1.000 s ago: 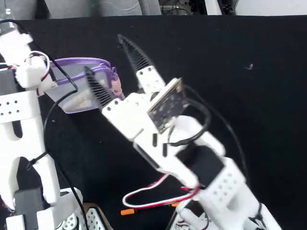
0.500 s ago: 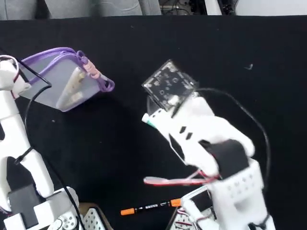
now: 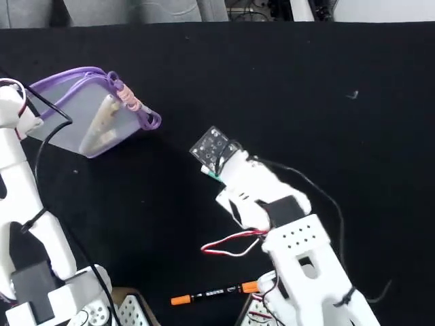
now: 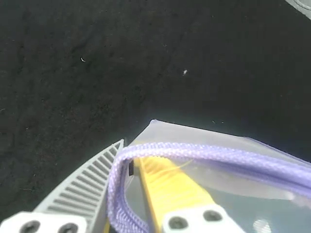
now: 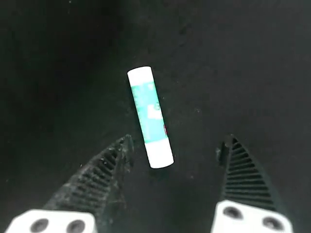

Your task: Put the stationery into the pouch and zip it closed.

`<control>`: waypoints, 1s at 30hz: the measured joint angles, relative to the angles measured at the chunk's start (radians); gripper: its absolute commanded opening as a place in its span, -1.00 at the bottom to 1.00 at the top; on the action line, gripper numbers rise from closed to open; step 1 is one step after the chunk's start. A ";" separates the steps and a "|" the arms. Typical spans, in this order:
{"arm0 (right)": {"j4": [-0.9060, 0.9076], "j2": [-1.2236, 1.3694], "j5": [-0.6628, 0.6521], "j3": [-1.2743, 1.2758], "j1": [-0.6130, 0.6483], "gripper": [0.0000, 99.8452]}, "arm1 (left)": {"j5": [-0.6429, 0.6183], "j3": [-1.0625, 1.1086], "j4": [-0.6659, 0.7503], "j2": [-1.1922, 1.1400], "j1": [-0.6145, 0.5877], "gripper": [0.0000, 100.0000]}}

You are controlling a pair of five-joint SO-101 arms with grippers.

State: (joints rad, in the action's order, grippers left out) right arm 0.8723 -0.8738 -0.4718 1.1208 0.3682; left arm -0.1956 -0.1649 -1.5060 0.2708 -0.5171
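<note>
The right pincer [image 5: 179, 143] is spread wide over a white-and-teal glue stick [image 5: 149, 118], which is laid on the black desk [image 3: 306, 81] well apart from the clear pouch [image 3: 88, 122]. The pouch is clamped at its purple edge by the left pincer [image 4: 130, 155]. An orange pen [image 3: 211, 293] is laid farther still from the pouch.

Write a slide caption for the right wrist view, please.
Open right gripper above a white-and-teal stick on the black table.
</note>
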 measured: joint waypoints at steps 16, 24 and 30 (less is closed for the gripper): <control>-0.157 0.591 0.000 -0.195 -0.006 -0.45 | 0.000 -0.002 0.002 0.000 0.040 -0.95; -0.157 0.810 0.000 -0.336 -0.006 -0.45 | 0.000 -0.002 0.002 0.000 0.040 -0.95; -0.149 0.850 0.000 -0.388 -0.008 -0.76 | 0.000 -0.002 0.002 0.000 0.040 -0.95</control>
State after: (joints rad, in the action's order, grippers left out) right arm 0.7234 -0.0238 -0.4718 0.7327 0.3606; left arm -0.1956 -0.1665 -1.5044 0.2708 -0.4772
